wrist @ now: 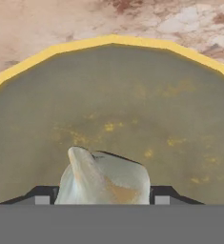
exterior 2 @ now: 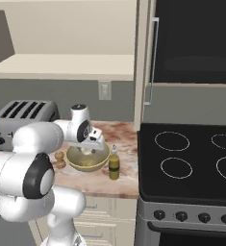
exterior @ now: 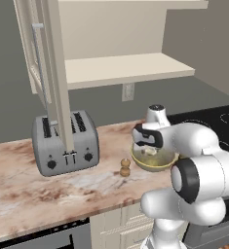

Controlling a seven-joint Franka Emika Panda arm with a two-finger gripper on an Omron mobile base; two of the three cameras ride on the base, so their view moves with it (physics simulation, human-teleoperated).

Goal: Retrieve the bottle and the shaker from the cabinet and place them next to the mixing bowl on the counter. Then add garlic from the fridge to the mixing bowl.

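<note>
My gripper [wrist: 104, 198] is shut on the garlic [wrist: 104, 180], a whitish lumpy bulb between the two dark fingertips [wrist: 44, 195]. It hangs just above the inside of the mixing bowl [wrist: 132, 105]. From the base, the gripper [exterior 2: 88, 148] reaches down into the bowl [exterior 2: 103, 158] on the counter [exterior: 47, 189]. The olive-yellow bottle [exterior 2: 114, 164] stands upright just right of the bowl. At the bowl's [exterior: 139, 165] left is the brown shaker [exterior: 125, 167]. The cabinet [exterior: 125, 68] above stands open with a bare shelf. The fridge is out of view.
A grey toaster [exterior: 65, 141] stands on the counter left of the shaker, below the open cabinet door [exterior: 45, 63]. The black stovetop [exterior 2: 191, 158] adjoins the counter on the right. A wall outlet [exterior 2: 104, 90] sits behind the bowl.
</note>
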